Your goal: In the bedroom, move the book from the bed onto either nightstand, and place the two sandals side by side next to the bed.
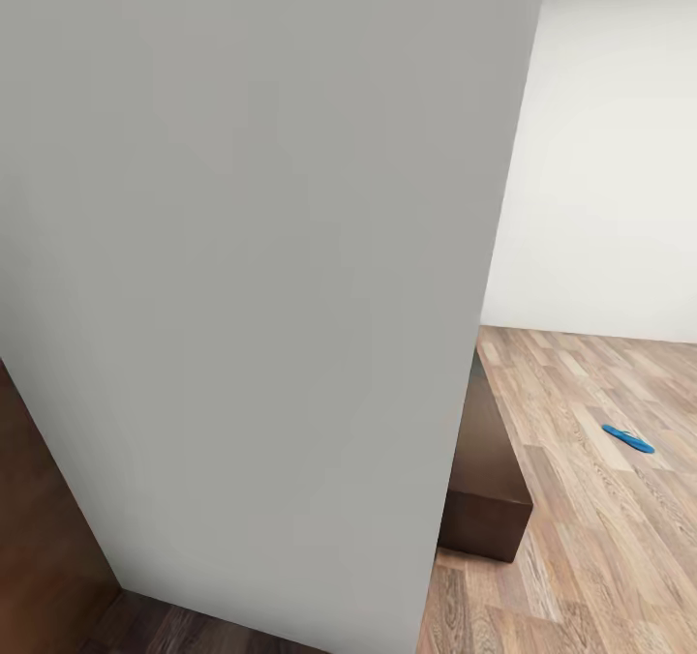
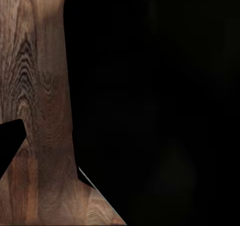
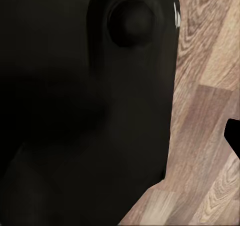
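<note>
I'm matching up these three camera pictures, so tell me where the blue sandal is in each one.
Head view: one blue sandal lies flat on the wood-plank floor, right of middle, beyond the dark brown furniture.
Left wrist view: not in it.
Right wrist view: not in it.
Shared landmark: the light plank floor, seen in the head and right wrist views.
</note>
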